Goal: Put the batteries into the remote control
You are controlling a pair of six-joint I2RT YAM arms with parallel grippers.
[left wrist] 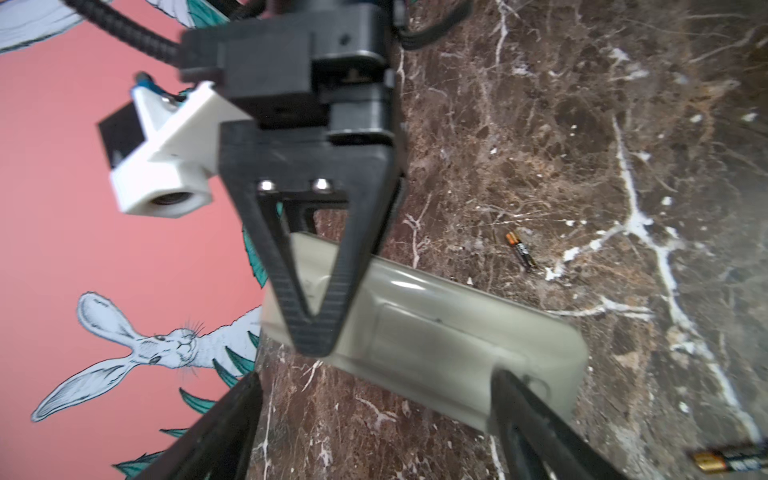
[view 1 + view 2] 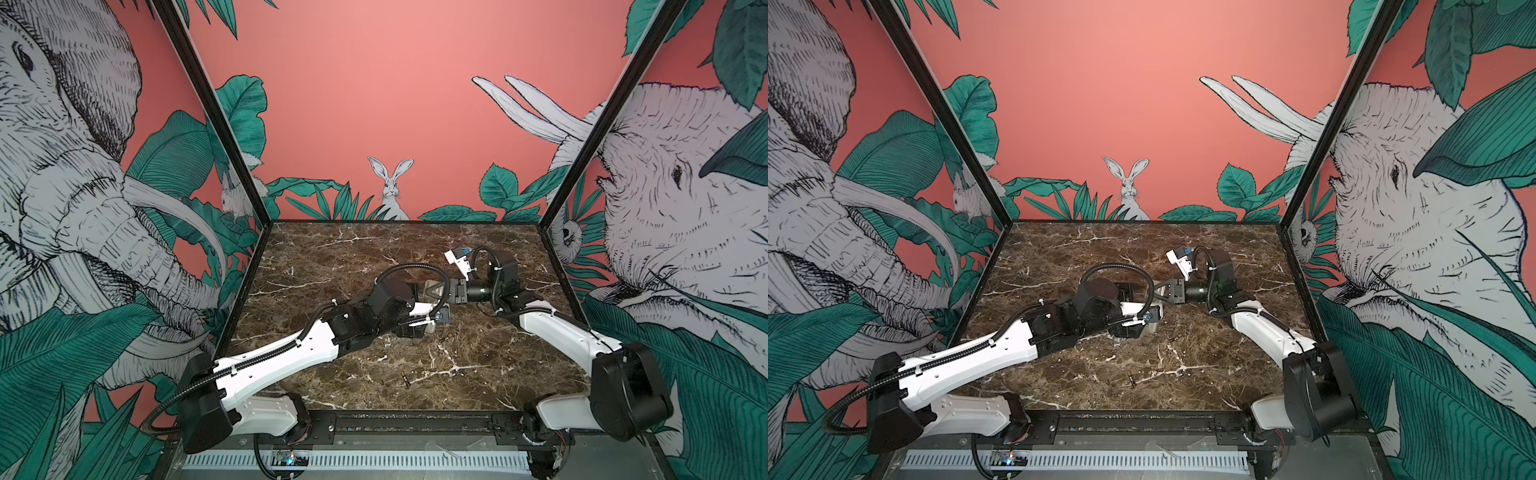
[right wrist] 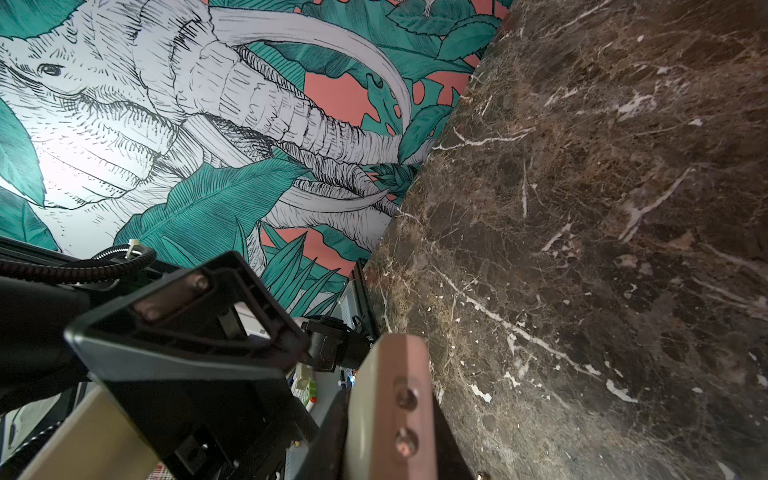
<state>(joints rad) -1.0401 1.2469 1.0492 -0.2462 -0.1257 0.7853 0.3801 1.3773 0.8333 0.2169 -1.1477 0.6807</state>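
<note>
Above table (image 2: 332,257) centre, right gripper (image 1: 311,332) clamped on remote control (image 1: 449,336); left gripper (image 1: 374,395) jaws apart about free end; batteries (image 1: 519,253) loose on table. You: close squarely on edges, hold remote level.

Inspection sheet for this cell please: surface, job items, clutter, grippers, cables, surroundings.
Surface: brown veined marble table, no spills seen.
Job's things: remote, grey back showing, held at one end; two batteries lying loose on the table.
Clutter: nothing seen.
Grippers: right gripper shut on the remote; left gripper open, fingers astride the remote's other end.
Cables: black ribbed hose arches above the left wrist.
Surroundings: jungle-print walls, elephants and a rabbit.
</note>
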